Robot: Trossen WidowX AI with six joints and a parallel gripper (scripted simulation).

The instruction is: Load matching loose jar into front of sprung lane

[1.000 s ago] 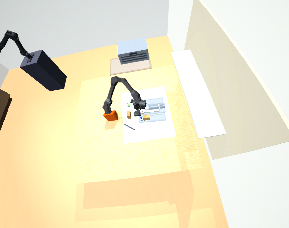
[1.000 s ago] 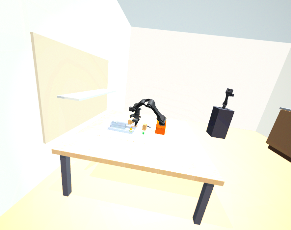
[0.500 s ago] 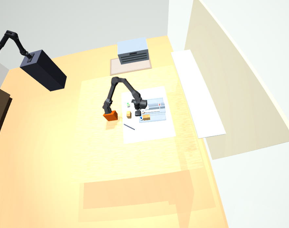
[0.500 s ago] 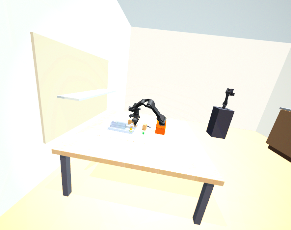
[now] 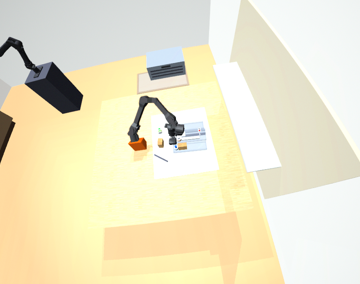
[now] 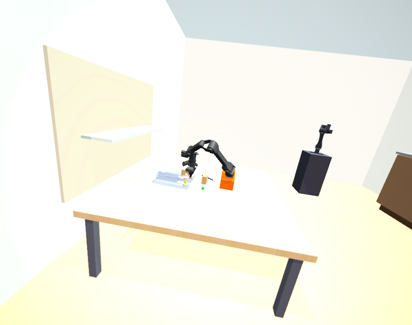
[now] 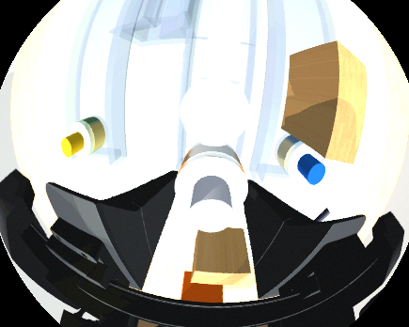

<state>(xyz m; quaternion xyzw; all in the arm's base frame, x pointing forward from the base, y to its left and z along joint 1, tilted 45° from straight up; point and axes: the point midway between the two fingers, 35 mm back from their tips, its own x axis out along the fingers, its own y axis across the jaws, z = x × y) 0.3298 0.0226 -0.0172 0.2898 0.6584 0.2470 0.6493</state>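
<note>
White-lidded jar (image 7: 212,205) sits clamped between the gripper (image 7: 213,222) fingers at the front of the middle lane (image 7: 199,65), just before another white jar (image 7: 213,110), toward the desk's far side.
</note>
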